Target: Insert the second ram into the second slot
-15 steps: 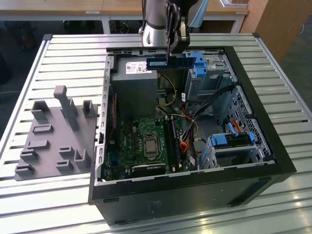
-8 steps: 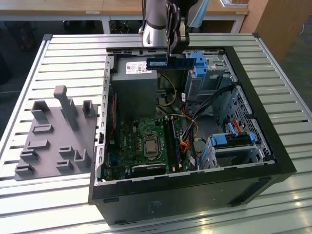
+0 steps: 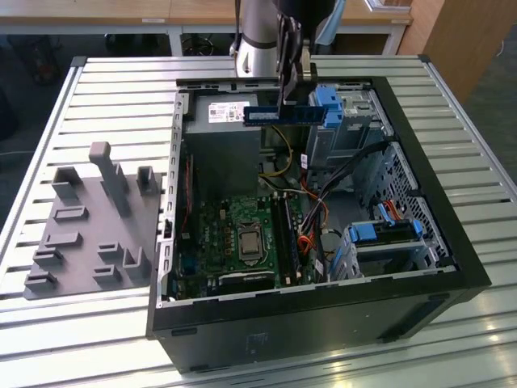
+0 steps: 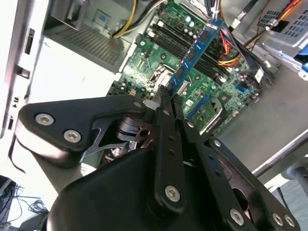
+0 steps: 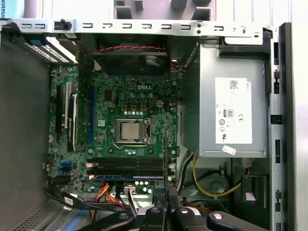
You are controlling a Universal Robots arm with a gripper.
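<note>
Second ram [image 3: 284, 115], a thin, flat, long rectangular blue circuit stick with a pale label across its face, hangs in the air above the open black tower computer case [image 3: 323, 323]. In the exterior view its long edge is level. It sits high over the far end of the case, in front of the grey metal power supply box [image 3: 226, 113]. A chunky bright-blue plastic drive bracket [image 3: 329, 101] is just beside it on the exterior view's right.

The black two-fingered gripper [image 3: 284, 93] reaches down from above and is clenched on the stick near the middle of its upper edge. In the second wrist view the narrow black fingers [image 4: 163, 120] pinch the board between them. The stick [image 4: 192, 55] runs out from the gripper [image 4: 167, 96], showing a row of dark chips on its blue face, with the green motherboard [image 4: 144, 62] behind it. In the first wrist view it shows edge-on as a thin dark line [image 5: 166, 159] running out from the gripper [image 5: 166, 207] across the motherboard [image 5: 110, 101].

The bank of long black memory slots [image 5: 127, 166] lies beside the square silver processor socket [image 5: 131, 131]. The stick is well apart from the slots and no part of it is seated. The case stands on a ribbed metal table [image 3: 121, 89], with a grey moulded fixture tray [image 3: 89, 226] on the exterior view's left
</note>
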